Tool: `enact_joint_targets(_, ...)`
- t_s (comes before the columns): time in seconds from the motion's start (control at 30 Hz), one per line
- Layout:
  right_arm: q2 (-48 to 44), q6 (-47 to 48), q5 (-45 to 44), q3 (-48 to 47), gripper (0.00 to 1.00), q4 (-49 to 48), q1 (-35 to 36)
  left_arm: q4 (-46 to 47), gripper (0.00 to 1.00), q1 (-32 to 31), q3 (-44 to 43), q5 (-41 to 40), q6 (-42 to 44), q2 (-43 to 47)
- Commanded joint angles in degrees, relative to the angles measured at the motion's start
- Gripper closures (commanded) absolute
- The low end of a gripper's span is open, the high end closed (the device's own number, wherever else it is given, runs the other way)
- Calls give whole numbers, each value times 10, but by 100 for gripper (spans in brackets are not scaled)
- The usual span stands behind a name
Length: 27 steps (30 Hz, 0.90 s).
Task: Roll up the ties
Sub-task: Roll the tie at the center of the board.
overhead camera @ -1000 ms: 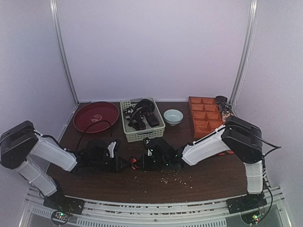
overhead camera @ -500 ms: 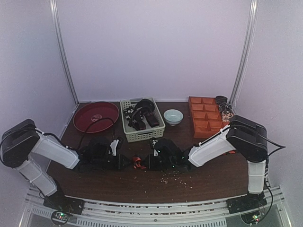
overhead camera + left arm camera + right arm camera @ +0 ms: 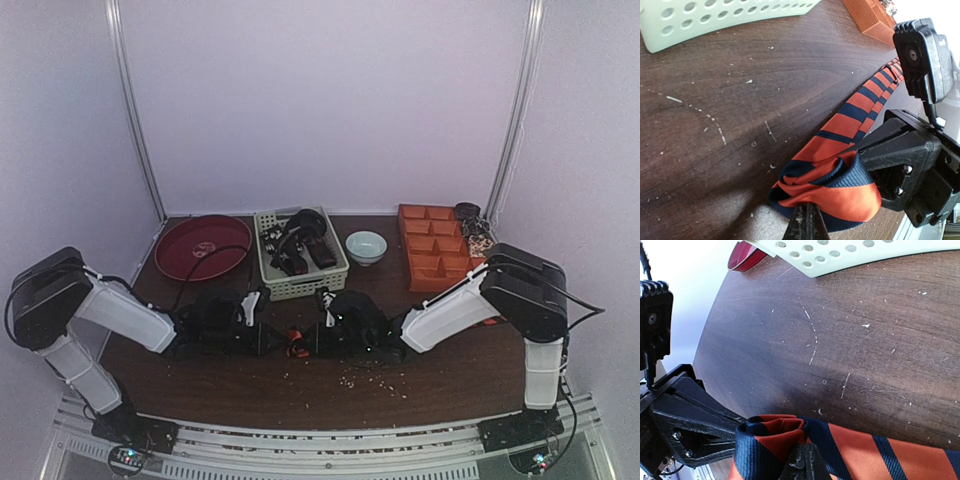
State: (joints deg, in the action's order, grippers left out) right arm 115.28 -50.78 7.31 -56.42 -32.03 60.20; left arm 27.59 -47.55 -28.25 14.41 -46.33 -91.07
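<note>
An orange-red and dark-striped tie (image 3: 294, 342) lies on the table between my two grippers, its end wound into a small roll (image 3: 840, 192); its flat length runs away to the right (image 3: 860, 102). My left gripper (image 3: 806, 227) is shut on the roll from one side. My right gripper (image 3: 807, 465) is shut on the same roll (image 3: 772, 437) from the other side. Both grippers meet low over the table's middle front (image 3: 290, 340). Other dark things (image 3: 300, 243) lie heaped in the pale basket (image 3: 300, 285).
A red round tray (image 3: 203, 247) sits at the back left, a small pale bowl (image 3: 366, 246) right of the basket, and an orange compartment tray (image 3: 432, 258) at the back right. Crumbs (image 3: 365, 375) dot the dark wooden table.
Both grippers have shifted a little to the right with the tie's rolled end held between them, and the left arm has stretched further in.
</note>
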Motion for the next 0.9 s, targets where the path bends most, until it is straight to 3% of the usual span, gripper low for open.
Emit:
enact_joint_targets(0.0,0,1,14,17,96,-26,-6,13,100,-7,-19,9,13,-14)
enact_joint_targets(0.2,-20,-2,-15,36,96,-7,-15,-5,100,-8,-30,-1,21,-17)
enact_joint_targets(0.43,-54,4,-52,51,87,45,-23,-19,100,-8,-48,-2,27,-28)
enact_joint_targets(0.7,-119,-5,-74,77,68,53,-25,-32,100,-10,-71,-3,37,-48)
enact_joint_targets(0.87,-105,-12,-46,65,57,49,-25,-32,100,-13,-86,-4,39,-67)
